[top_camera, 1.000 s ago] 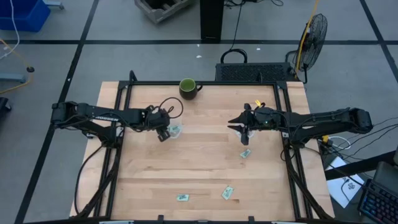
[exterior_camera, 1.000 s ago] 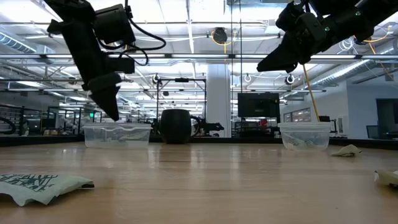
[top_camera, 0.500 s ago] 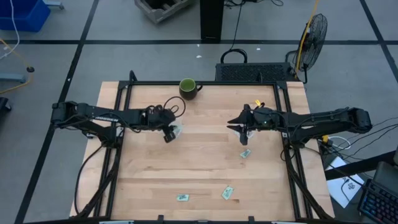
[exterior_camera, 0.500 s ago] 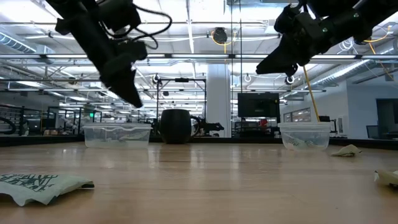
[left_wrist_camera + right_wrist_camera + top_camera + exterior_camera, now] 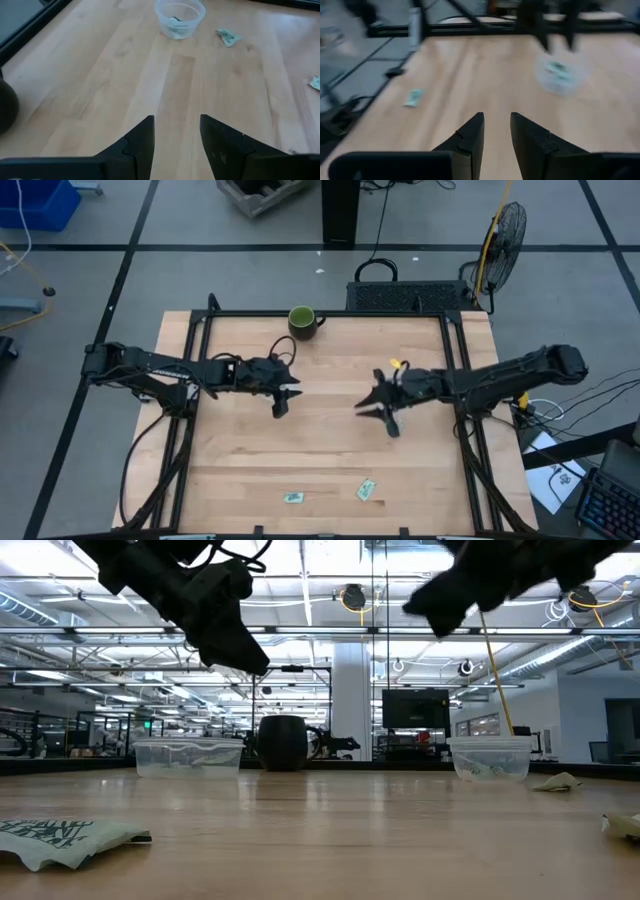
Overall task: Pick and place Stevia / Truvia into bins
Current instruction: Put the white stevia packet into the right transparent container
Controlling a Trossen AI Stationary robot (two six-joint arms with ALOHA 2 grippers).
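Note:
Both grippers hang open above the middle of the table and hold nothing. My left gripper (image 5: 284, 400) (image 5: 176, 135) is over the clear rounded-square tub (image 5: 188, 756) (image 5: 560, 75), which holds a green sachet. My right gripper (image 5: 376, 410) (image 5: 496, 131) is beside the clear round cup (image 5: 490, 757) (image 5: 179, 17), which holds sachets too. Loose pale green sachets lie flat on the wood: two near the near edge (image 5: 292, 498) (image 5: 366, 489) and one next to the cup (image 5: 228, 36). In the high view the arms cover both bins.
A dark green mug (image 5: 303, 321) stands at the far edge of the table. In the low view, sachets lie close to the camera (image 5: 70, 837) (image 5: 557, 782). Black frame rails (image 5: 190, 430) run along the table's left and right sides. Bare wood lies between the grippers.
My left gripper has risen from the tub and swung toward the table's right, its fingers tipping from pointing down to slanting forward. My right gripper has moved toward the near edge and the table's left, over the sachet that lay beside the cup.

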